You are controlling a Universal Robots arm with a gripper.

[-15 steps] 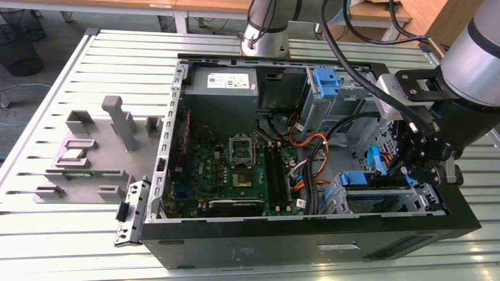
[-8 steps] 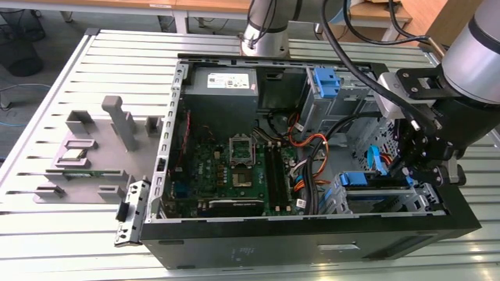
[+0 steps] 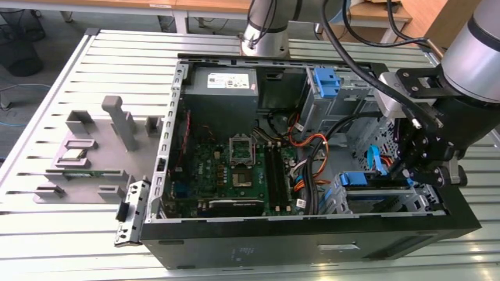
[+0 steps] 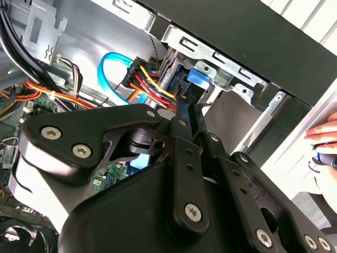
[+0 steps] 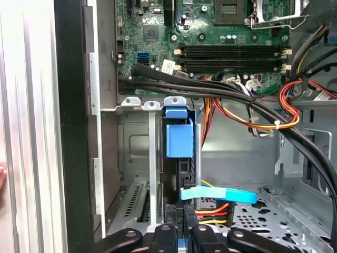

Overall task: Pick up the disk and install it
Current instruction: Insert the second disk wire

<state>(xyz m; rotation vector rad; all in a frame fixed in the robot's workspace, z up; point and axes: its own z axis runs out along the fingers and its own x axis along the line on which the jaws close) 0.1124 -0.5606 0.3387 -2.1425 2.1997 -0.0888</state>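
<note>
The disk (image 3: 373, 198) stands on edge in the drive cage at the exterior view's right, in the lower corner of the open computer case (image 3: 312, 249). Its blue carrier handle (image 5: 178, 138) faces the motherboard, and the dark drive body (image 5: 181, 171) runs back from it between the cage walls. My gripper (image 5: 181, 240) sits over the cage with its black fingers (image 4: 182, 117) close together on the disk's thin rear edge; a strip of blue shows between them. In the second wrist view the blue handle (image 4: 198, 79) lies just past the fingertips.
A light-blue data cable (image 5: 218, 195) and red-yellow-black power wires (image 5: 213, 211) cross close to the disk. Thick black cables (image 5: 210, 89) run beside the cage. The taller blue bracket (image 3: 326, 82) and the grey power supply (image 3: 222, 88) stand at the case's far end. A person's hand (image 4: 322, 138) rests outside the case.
</note>
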